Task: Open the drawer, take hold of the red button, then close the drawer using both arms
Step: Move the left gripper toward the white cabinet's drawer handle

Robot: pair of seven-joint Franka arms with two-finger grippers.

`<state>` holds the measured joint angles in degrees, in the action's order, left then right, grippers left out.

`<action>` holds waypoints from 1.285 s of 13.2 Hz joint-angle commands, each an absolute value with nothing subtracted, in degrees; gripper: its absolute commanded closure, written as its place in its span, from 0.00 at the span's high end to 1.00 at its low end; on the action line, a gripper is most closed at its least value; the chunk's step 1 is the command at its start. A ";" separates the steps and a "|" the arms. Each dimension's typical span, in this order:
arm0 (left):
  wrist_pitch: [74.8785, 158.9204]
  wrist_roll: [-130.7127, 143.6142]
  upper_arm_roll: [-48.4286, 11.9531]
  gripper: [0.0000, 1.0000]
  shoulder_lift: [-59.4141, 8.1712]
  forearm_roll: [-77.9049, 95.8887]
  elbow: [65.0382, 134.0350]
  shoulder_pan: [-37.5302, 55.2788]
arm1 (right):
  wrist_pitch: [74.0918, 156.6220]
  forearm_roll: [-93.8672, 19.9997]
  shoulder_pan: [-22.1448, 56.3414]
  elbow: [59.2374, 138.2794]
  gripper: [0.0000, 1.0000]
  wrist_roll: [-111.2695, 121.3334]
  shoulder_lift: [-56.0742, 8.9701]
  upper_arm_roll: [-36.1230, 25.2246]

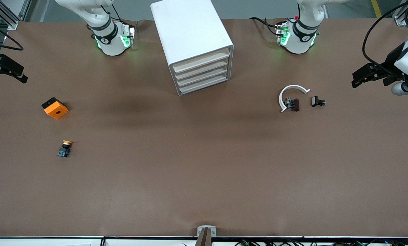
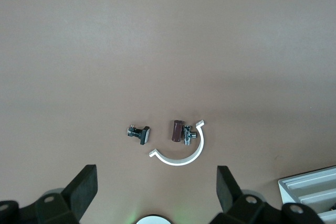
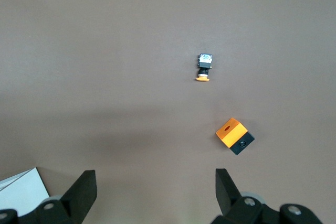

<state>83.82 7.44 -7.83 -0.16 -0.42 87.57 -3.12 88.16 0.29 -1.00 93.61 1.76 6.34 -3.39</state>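
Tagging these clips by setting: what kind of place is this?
Probably a robotics lab bench: two arms' bases bolted on a brown-covered table, a white drawer cabinet, small parts like an orange cube.

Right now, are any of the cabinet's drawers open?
All shut: the four drawers sit flush in the cabinet, none pulled out.

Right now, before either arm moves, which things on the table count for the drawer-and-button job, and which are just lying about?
For the job:
- cabinet, all four drawers shut
- left gripper, open, waiting
- right gripper, open, waiting
- dark red button, by the white curved piece

Lying about:
- orange cube
- yellow-capped button
- white curved piece
- black part
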 commanded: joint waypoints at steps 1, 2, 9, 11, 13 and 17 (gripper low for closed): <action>81.31 6.68 -8.17 1.00 -0.44 -0.44 86.31 -3.34 | 88.07 1.23 -1.23 94.92 1.00 1.14 7.91 -3.25; 81.30 6.51 -8.17 1.00 -0.44 -0.44 86.13 -3.51 | 88.07 1.23 -1.23 95.01 1.00 1.14 7.91 -3.25; 83.57 14.90 -9.66 1.00 -10.52 -1.76 86.49 -2.03 | 87.72 0.97 -1.23 95.01 1.00 1.32 7.82 -3.34; 85.33 27.69 -11.68 1.00 -15.09 -1.32 86.40 1.03 | 87.19 0.88 -1.23 94.92 1.00 1.41 7.82 -3.34; 86.92 43.17 -11.69 1.00 -20.01 -1.49 86.22 6.47 | 87.10 0.88 -1.23 94.92 1.00 1.41 7.91 -3.34; 88.15 55.62 -11.69 1.00 -28.46 -1.14 83.77 10.45 | 87.19 0.88 -1.23 94.92 1.00 1.41 7.82 -3.34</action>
<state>88.86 52.86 -11.72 -25.18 -0.92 87.04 10.56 87.16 0.29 -1.01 93.76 1.76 6.40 -3.58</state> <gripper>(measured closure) 0.000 0.000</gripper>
